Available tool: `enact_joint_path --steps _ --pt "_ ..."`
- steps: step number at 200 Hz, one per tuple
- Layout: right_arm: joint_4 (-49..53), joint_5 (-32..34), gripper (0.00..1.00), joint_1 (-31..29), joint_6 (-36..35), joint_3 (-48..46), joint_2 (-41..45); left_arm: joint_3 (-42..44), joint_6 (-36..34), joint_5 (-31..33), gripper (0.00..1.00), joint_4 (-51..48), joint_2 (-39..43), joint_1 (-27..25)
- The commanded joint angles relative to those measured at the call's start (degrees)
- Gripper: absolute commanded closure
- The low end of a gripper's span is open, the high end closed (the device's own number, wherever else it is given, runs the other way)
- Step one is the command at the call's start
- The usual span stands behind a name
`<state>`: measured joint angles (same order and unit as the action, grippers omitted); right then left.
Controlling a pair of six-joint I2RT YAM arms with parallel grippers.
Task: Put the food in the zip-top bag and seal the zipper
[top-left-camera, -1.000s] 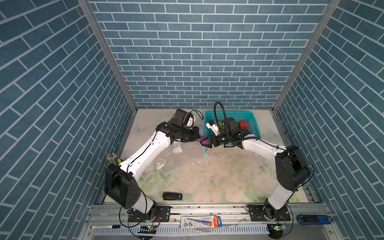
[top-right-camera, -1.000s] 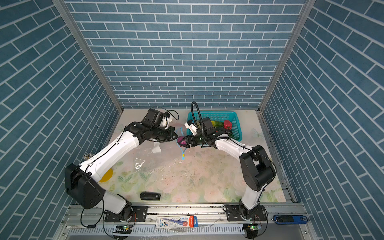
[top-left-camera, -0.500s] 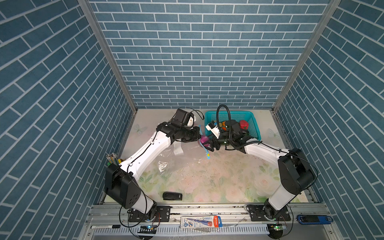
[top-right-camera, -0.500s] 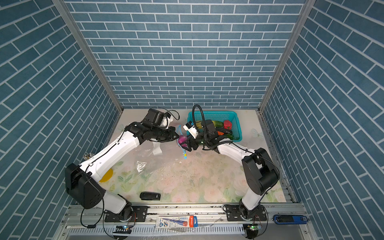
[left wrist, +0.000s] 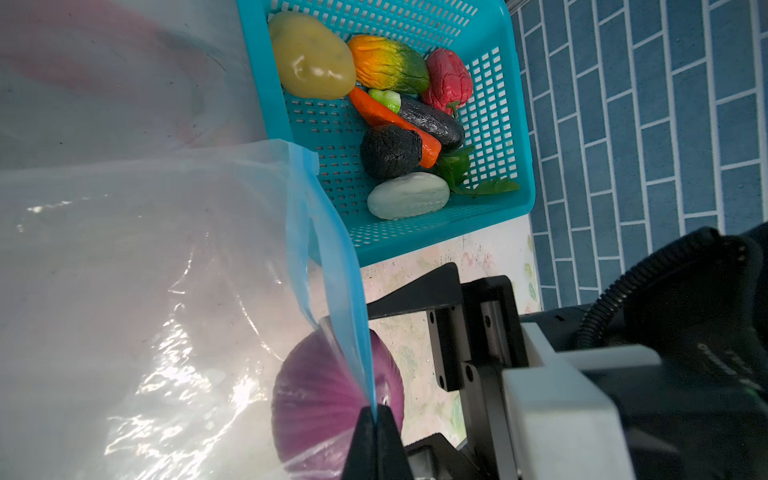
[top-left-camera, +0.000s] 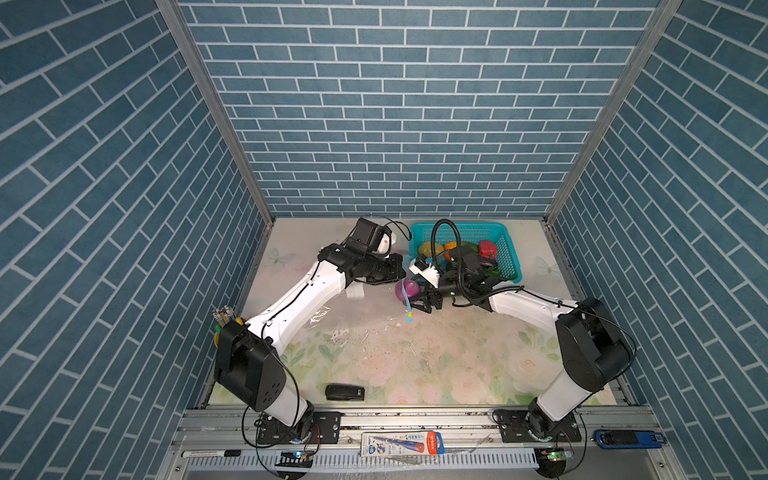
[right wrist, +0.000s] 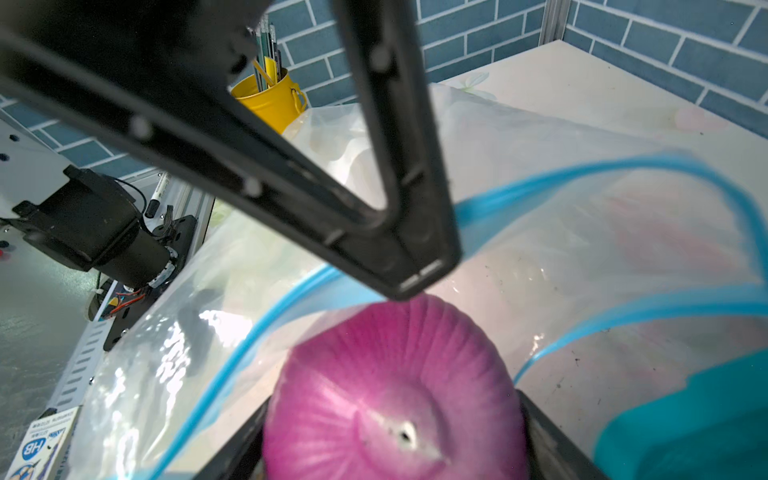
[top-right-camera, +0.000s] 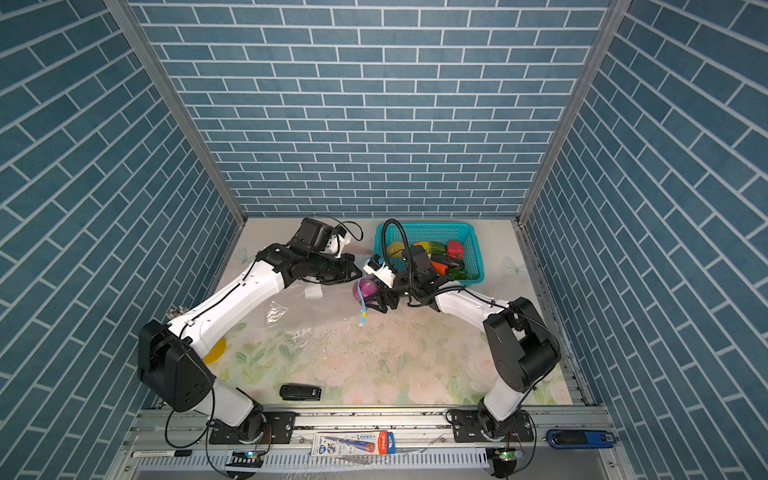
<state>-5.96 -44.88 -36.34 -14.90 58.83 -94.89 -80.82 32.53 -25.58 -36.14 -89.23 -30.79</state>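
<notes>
Your left gripper (left wrist: pixel 376 417) is pinched tight on the zipper (left wrist: pixel 332 232), holding one lip of the zip-top bag (left wrist: pixel 145 291) raised above the table. Your right gripper (top-left-camera: pixel 419 298) grips the purple onion (right wrist: pixel 395 395) between wide-set jaws at the bag's mouth. Through the crinkled plastic the onion seems partly inside. The rest of the food (left wrist: pixel 432 122) lies in the teal basket (left wrist: pixel 436 232) just beside.
</notes>
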Motion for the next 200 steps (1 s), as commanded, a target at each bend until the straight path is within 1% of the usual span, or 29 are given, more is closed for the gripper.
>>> enact_joint_path --steps 1,22,37,68,84,106,155,200 --pt "0.22 -1.94 0.52 -0.40 -7.81 -0.04 1.96 0.47 -1.03 -0.95 1.00 0.98 -0.19 -0.42" --pt "-0.30 -1.76 0.52 -0.45 -8.43 0.36 1.56 1.06 -0.89 -1.32 1.00 1.33 0.28 -0.43" --pt "-0.15 -1.98 0.52 -0.40 -10.16 0.32 1.67 1.72 -0.92 -1.49 1.00 1.63 0.71 -0.42" --pt "4.30 -1.58 0.49 -0.23 -19.74 0.40 3.00 3.23 -1.50 -1.66 1.00 2.30 1.74 -0.42" --pt "5.63 -0.88 0.48 -0.23 -22.35 1.40 2.78 3.30 -1.61 -1.73 1.00 2.31 1.54 -0.42" --pt "8.00 -0.30 0.48 -0.23 -22.73 3.83 1.55 3.30 -1.45 -2.10 1.00 2.64 1.69 -0.44" --pt "8.19 -0.39 0.48 -0.30 -21.54 5.38 -0.69 3.40 -0.30 -2.96 1.00 3.65 2.42 -0.42" --pt "9.61 0.54 0.42 -0.58 -20.53 6.88 -2.09 4.89 0.91 -3.77 1.00 5.64 3.21 -0.42"
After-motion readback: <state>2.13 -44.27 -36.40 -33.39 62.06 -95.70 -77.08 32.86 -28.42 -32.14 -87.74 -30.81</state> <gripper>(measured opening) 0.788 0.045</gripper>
